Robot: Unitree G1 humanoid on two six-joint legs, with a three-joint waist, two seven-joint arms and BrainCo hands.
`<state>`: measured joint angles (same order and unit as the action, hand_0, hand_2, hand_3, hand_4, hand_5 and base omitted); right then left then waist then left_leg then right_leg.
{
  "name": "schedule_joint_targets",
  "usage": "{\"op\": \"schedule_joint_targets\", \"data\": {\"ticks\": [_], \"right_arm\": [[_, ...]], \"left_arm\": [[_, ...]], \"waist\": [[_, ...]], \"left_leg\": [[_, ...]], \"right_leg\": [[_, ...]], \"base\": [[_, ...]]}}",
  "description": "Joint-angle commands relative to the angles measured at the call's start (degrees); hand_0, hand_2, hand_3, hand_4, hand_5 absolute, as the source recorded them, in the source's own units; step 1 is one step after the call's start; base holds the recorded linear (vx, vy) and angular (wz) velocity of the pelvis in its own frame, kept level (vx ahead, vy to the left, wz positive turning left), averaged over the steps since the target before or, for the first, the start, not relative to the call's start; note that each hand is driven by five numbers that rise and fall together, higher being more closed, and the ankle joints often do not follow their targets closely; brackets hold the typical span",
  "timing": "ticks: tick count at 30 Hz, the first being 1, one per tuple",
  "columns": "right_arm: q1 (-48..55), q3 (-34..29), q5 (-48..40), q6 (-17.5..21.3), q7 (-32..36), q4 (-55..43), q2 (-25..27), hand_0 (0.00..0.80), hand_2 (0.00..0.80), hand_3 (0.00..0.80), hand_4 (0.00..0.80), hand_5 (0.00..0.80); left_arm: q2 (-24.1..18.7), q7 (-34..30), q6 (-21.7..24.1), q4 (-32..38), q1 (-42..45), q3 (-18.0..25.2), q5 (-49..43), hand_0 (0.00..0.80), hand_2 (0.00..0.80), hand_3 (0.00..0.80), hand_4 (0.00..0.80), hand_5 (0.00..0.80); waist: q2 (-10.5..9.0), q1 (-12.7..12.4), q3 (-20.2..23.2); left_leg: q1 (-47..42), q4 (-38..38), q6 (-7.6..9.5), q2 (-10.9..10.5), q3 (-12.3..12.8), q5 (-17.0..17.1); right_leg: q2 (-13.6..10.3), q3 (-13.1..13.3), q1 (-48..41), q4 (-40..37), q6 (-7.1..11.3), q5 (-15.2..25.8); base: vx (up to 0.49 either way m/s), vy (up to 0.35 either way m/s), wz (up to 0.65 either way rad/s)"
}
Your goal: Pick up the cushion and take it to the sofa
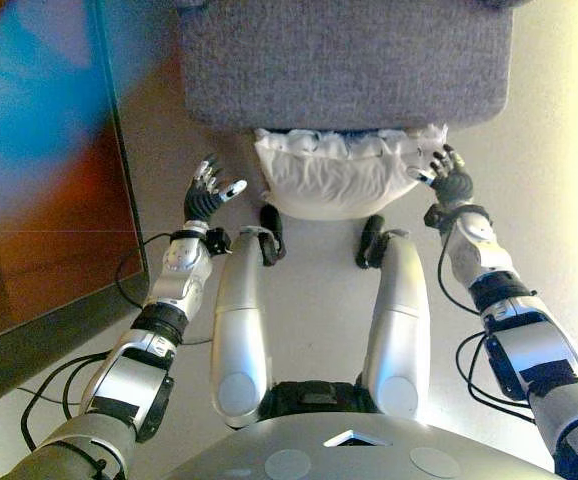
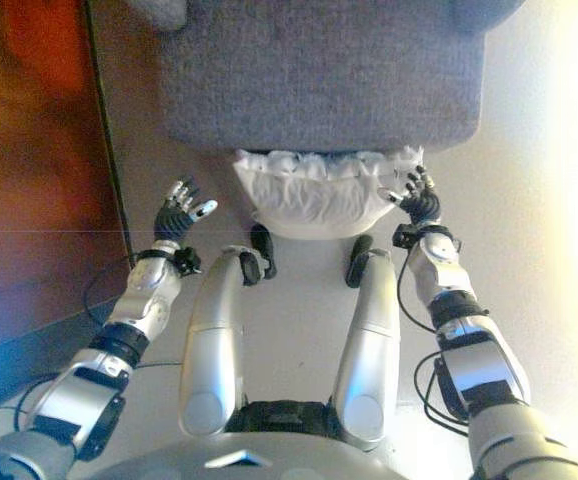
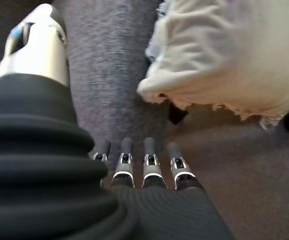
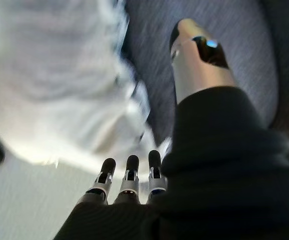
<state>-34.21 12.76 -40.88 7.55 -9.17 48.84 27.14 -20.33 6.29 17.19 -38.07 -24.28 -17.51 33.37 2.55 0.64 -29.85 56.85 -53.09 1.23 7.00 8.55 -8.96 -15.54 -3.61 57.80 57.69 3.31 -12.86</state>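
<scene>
A white ruffled cushion (image 1: pixel 339 175) lies on the floor against the front of the grey sofa (image 1: pixel 344 60). My left hand (image 1: pixel 209 195) is open, fingers straight, a short way left of the cushion and apart from it. My right hand (image 1: pixel 449 180) is open at the cushion's right corner, fingertips at its edge. The left wrist view shows the cushion (image 3: pixel 229 55) past my straight fingers (image 3: pixel 149 165), with the sofa's fabric (image 3: pixel 109 75) beside it. The right wrist view shows the cushion (image 4: pixel 49 85) close beside my fingers (image 4: pixel 129 175) and the sofa (image 4: pixel 224 30) behind.
A large dark glossy panel (image 1: pixel 39 150) stands on the floor along the left side, close to my left arm. Black cables (image 1: pixel 129 280) lie on the floor by its base. Pale floor (image 1: pixel 319 260) lies between me and the cushion.
</scene>
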Motion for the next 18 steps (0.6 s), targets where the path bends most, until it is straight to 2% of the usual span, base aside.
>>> {"op": "schedule_joint_targets", "data": {"ticks": [1, 8, 10, 12, 18], "right_arm": [[-0.1, -3.4, -0.3, 4.3, -3.0, -1.1, 3.6, 0.000, 0.000, 0.000, 0.000, 0.000], [4.1, -8.2, -4.8, 9.6, -6.6, -8.3, 5.3, 0.000, 0.000, 0.000, 0.000, 0.000], [5.8, -9.2, -2.6, 9.1, -5.5, -8.4, 5.5, 0.000, 0.000, 0.000, 0.000, 0.000], [6.3, -8.9, -0.4, 7.0, -2.8, -7.8, 6.3, 0.000, 0.000, 0.000, 0.000, 0.000], [2.1, -4.2, -0.4, 4.5, 8.7, -3.5, 9.1, 0.000, 0.000, 0.000, 0.000, 0.000]], "left_arm": [[-0.3, -0.2, 2.0, 0.3, -1.6, -1.9, 0.8, 0.000, 0.000, 0.000, 0.000, 0.000], [-1.7, -2.2, 2.3, 1.3, -0.7, -1.1, 2.4, 0.000, 0.000, 0.000, 0.000, 0.000], [-2.2, -2.6, 1.8, 1.5, -0.6, -0.6, 2.4, 0.000, 0.000, 0.000, 0.000, 0.000], [-2.9, -2.6, 0.9, 1.4, -1.2, -0.4, 2.5, 0.000, 0.000, 0.000, 0.000, 0.000], [-6.0, -4.6, -3.1, -2.2, -6.5, -0.7, 6.3, 0.000, 0.000, 0.000, 0.000, 0.000]], "waist": [[1.98, 0.9, 0.1], [1.55, 2.2, 0.1], [1.25, 2.6, 0.1], [1.08, 2.8, 0.1], [0.49, 2.6, 0.1]], "left_leg": [[0.9, -8.9, -0.39, 0.1, -2.6, -12.7], [8.5, -15.4, 0.29, 0.9, -3.6, -14.3], [10.4, -17.1, 0.40, 1.3, -3.7, -14.3], [11.9, -18.6, 0.53, 1.5, -3.8, -14.3], [15.8, -22.9, 0.48, 2.3, -4.2, -14.8]], "right_leg": [[0.0, 3.7, 2.1, 0.7, 2.47, 1.9], [1.6, 4.9, 9.2, 5.8, 2.05, 0.5], [1.8, 5.0, 10.9, 7.1, 1.94, 0.2], [1.8, 5.1, 12.1, 8.2, 1.81, 0.1], [1.0, 5.0, 15.6, 11.5, 1.41, -0.6]], "base": [[0.001, -0.021, -0.12], [0.024, -0.014, -0.10], [0.046, -0.017, -0.04], [0.034, -0.018, -0.11], [0.011, -0.049, -0.07]]}}
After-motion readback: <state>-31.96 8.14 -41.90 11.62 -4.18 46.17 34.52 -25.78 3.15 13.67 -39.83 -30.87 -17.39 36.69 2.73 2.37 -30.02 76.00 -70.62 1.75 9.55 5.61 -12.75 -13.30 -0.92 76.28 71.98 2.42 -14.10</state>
